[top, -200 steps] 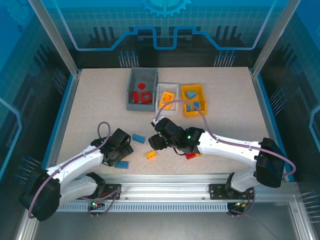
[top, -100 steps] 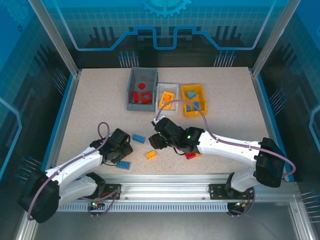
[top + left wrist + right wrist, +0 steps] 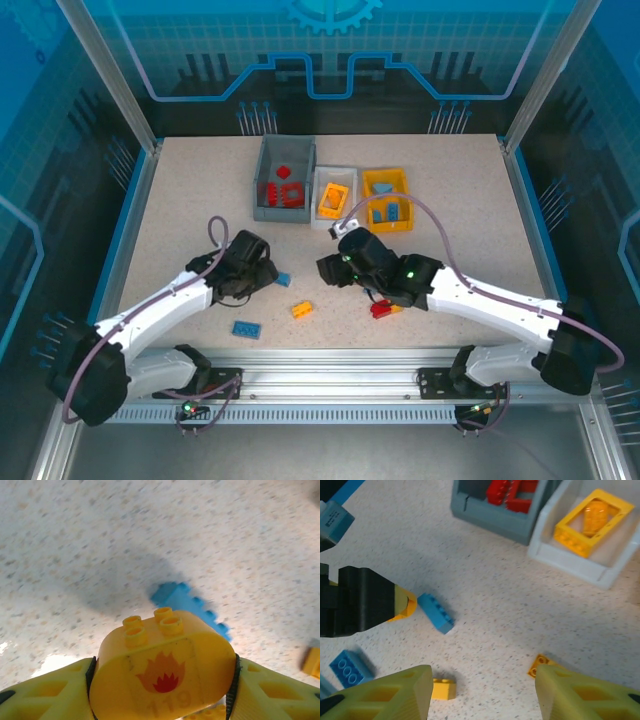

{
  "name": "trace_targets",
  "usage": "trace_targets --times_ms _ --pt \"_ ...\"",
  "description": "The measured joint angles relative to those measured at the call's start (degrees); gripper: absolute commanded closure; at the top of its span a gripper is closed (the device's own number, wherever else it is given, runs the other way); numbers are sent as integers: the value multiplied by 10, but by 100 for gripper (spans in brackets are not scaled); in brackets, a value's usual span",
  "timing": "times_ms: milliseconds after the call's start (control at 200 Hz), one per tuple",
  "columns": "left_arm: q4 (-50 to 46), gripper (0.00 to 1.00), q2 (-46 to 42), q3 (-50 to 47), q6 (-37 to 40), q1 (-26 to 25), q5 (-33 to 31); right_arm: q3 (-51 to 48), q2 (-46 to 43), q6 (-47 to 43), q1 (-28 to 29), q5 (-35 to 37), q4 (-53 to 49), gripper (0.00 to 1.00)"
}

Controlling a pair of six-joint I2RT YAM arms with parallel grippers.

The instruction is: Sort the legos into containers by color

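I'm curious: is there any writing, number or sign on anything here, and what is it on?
"119": faint, on the yellow brick held in the left gripper.
Flame picture: red and orange, just above that number on the same brick.
Gear emblem: on the back wall, no words with it.
Nothing else is readable.

Both arms reach from the bottom corners toward frame centre. Centre left, the left pincer (image 3: pixel 267 277) clamps a yellow rounded plastic brick (image 3: pixel 162 665). At centre, the right pincer (image 3: pixel 325 268) has its fingers partly open.
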Motion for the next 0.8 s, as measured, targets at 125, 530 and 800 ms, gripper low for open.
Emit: trace_targets --times_ms 125,530,800 --pt "0 56 56 84 29 -5 5 -7 -31 2 -49 -5 0 43" --pt "8 55 370 461 153 -32 31 -16 -45 51 -223 -94 41 43" --pt "-37 54 587 744 223 -23 32 28 14 58 -242 -137 50 43"
